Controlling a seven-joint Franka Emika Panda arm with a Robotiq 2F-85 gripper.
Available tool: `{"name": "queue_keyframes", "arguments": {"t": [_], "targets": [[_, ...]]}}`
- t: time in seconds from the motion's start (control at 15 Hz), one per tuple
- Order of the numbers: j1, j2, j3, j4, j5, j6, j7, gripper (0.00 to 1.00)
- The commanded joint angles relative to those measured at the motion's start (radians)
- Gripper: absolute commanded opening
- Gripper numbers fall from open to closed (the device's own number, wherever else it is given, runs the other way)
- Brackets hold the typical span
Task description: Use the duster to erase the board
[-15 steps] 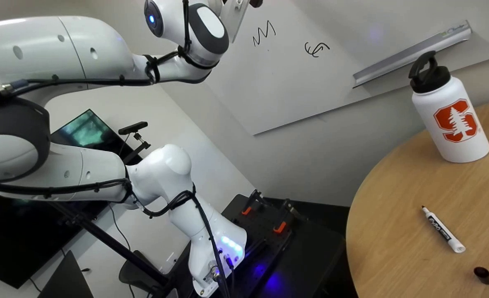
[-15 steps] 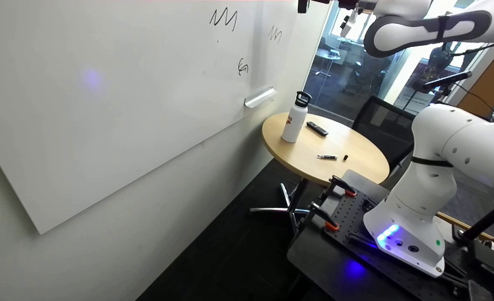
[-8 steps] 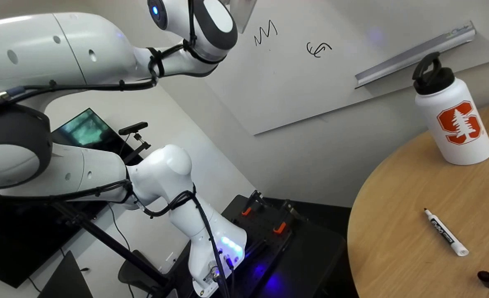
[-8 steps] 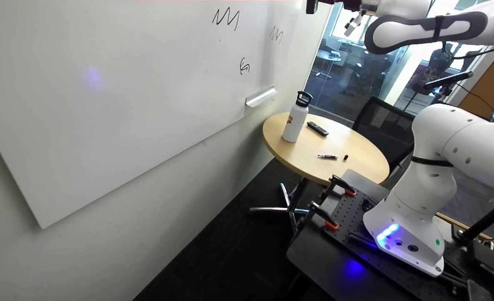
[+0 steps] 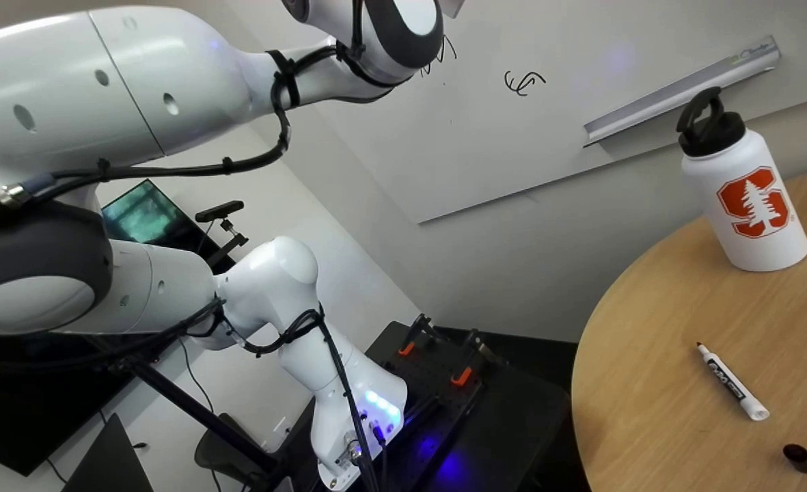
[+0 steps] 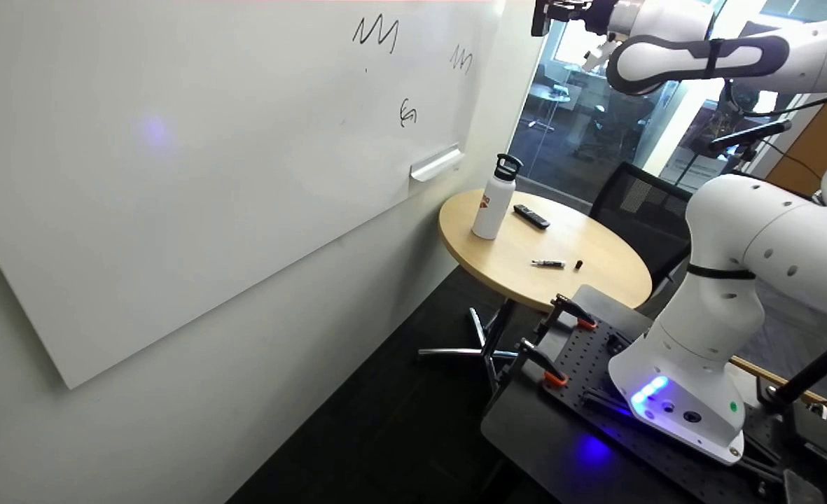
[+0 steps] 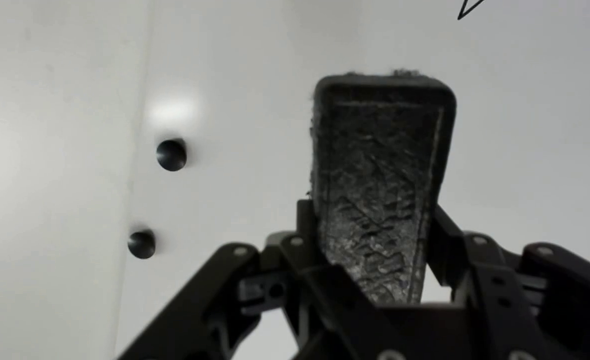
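Note:
The duster (image 7: 379,170), a worn black rectangular block, is held between the two fingers of my gripper (image 7: 369,235) in the wrist view. Its far end sticks out past the fingertips. The white board (image 7: 245,150) lies behind it; no contact with the duster shows. In an exterior view my gripper (image 6: 567,10) is at the top edge, apart from the board (image 6: 210,175). The board has a black zigzag (image 6: 376,33), a curly scribble (image 6: 409,112) and a fainter zigzag (image 6: 462,58). In an exterior view the arm partly hides the zigzag (image 5: 447,51); the gripper is out of frame there.
A grey tray rail (image 5: 683,89) sits low on the board. A round table (image 6: 595,245) holds a white bottle (image 6: 494,199), a remote (image 6: 531,216), a marker (image 6: 547,264) and its cap (image 6: 578,264). Two black knobs (image 7: 171,155) sit near the board's edge.
The arm has moved. In an exterior view its wrist shifted right and up, now covering part of the zigzag. In an exterior view the gripper moved right and slightly down, away from the scribbles, which are unchanged.

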Motion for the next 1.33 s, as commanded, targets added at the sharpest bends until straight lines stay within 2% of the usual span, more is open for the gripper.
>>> {"name": "queue_keyframes", "arguments": {"t": [0.0, 0.33, 0.4, 0.47, 0.67, 0.73, 0.8, 1.13, 1.2, 1.27], "targets": [[0.019, -0.034, -0.004, 0.014, -0.003, 0.0, -0.038, 0.28], [0.228, -0.145, -0.159, 0.124, -0.047, 0.0, -0.125, 0.28], [0.272, -0.179, -0.175, 0.138, -0.005, 0.0, -0.207, 0.28], [0.318, -0.194, -0.214, 0.186, -0.061, 0.0, -0.178, 0.28], [0.432, -0.263, -0.273, 0.283, -0.096, 0.0, -0.223, 0.28], [0.361, -0.208, -0.256, 0.207, -0.079, 0.0, -0.173, 0.28], [0.385, -0.225, -0.267, 0.224, -0.083, 0.0, -0.176, 0.53], [0.372, -0.233, -0.263, 0.221, -0.086, 0.0, -0.177, 0.53], [0.371, -0.233, -0.263, 0.221, -0.086, 0.0, -0.177, 0.28], [0.385, -0.255, -0.27, 0.229, -0.096, 0.0, -0.187, 0.28]]}}
